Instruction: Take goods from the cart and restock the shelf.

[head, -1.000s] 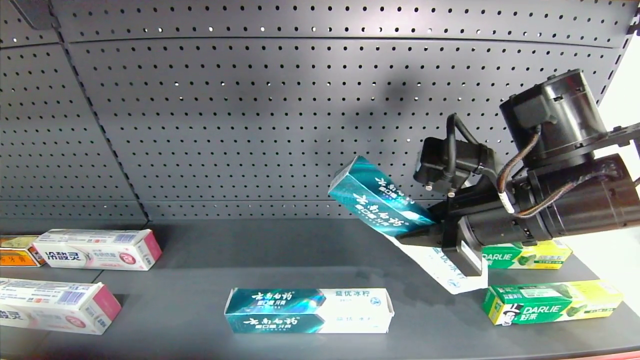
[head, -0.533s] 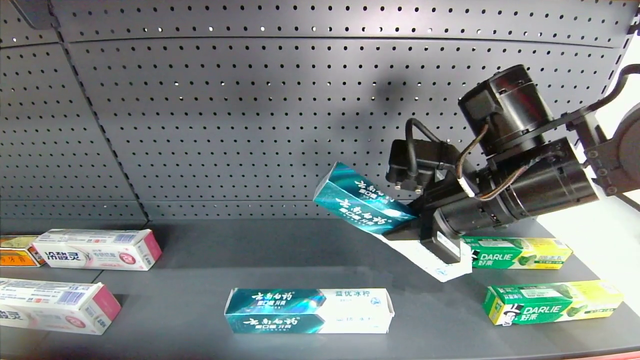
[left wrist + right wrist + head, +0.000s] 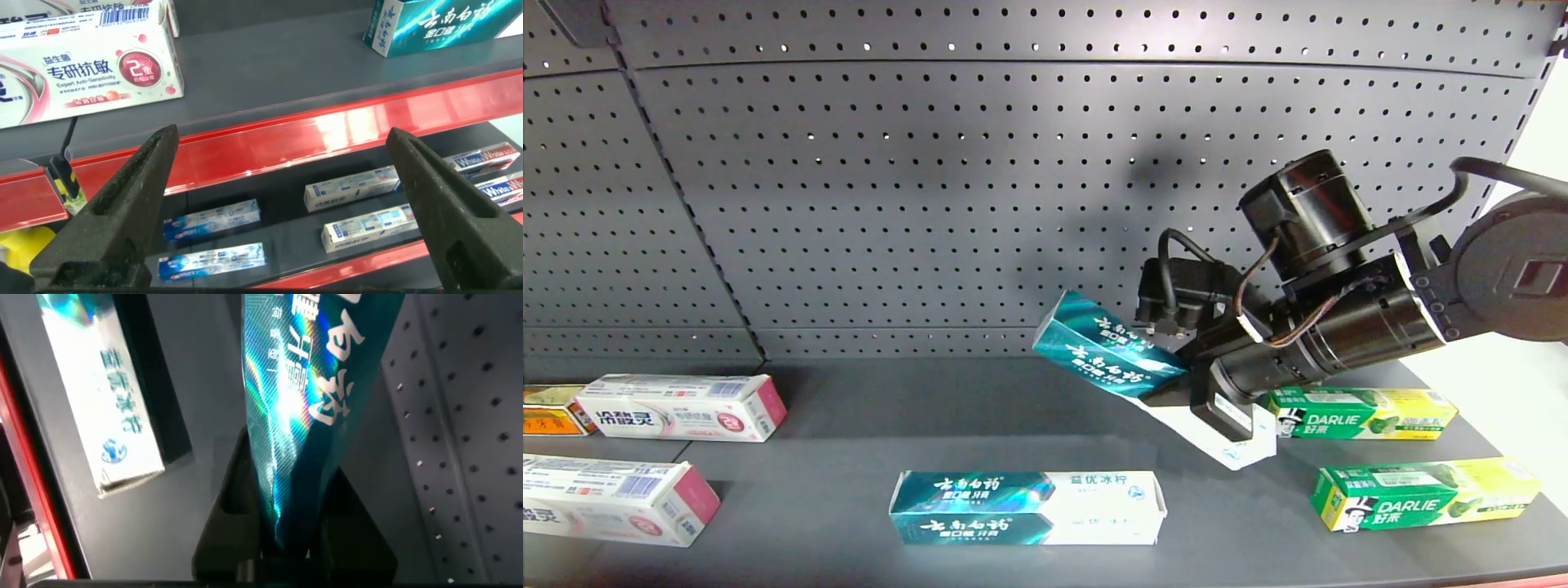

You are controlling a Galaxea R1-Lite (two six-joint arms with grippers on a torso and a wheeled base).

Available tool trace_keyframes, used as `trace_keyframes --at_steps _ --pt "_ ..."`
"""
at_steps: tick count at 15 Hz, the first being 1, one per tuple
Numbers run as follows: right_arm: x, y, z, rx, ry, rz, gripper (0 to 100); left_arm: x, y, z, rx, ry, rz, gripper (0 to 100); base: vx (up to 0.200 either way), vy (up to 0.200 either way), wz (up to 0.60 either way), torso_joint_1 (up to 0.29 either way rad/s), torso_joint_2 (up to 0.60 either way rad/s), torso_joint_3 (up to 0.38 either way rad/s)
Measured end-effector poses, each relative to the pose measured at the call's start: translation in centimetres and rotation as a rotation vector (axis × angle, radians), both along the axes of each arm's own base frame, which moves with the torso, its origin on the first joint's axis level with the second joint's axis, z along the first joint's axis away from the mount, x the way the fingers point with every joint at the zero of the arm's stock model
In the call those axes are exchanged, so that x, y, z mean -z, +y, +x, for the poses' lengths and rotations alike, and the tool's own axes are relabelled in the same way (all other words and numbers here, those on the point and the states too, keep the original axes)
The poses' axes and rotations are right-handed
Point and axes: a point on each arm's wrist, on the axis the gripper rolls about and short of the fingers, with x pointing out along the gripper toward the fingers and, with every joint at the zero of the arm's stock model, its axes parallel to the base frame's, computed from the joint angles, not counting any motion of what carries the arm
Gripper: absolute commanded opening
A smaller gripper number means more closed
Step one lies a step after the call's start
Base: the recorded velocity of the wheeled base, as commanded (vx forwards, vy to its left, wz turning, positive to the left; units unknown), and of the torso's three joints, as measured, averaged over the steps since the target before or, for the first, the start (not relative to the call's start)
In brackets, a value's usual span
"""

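Observation:
My right gripper (image 3: 1205,400) is shut on a teal and white toothpaste box (image 3: 1107,353), held tilted above the grey shelf (image 3: 849,425), teal end up toward the pegboard, white end low. In the right wrist view the same held box (image 3: 315,400) runs away from the fingers (image 3: 237,498) that clamp it. A matching teal box (image 3: 1027,506) lies flat near the shelf's front, also the lying box (image 3: 102,400). My left gripper (image 3: 286,212) is open below the shelf edge, nothing between its fingers (image 3: 122,212).
Two green and yellow boxes (image 3: 1421,490) lie on the shelf at the right, behind and below my right arm. Pink and white boxes (image 3: 682,407) lie at the left. A red shelf lip (image 3: 327,139) and lower shelves with more boxes (image 3: 359,188) show beneath.
My right arm has carried the teal box leftward and down toward the shelf, and the box now lies at a flatter tilt.

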Motion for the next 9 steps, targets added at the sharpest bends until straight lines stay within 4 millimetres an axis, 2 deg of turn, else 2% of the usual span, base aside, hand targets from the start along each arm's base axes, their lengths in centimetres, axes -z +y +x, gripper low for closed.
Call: trace_keyframes --at_steps 9 --pt "1.1 1.1 0.5 -0.052 -0.001 -0.045 0 0.0 0.0 0.0 0.000 0.000 0.000 100 0.000 0.000 0.00 0.000 0.00 0.000"
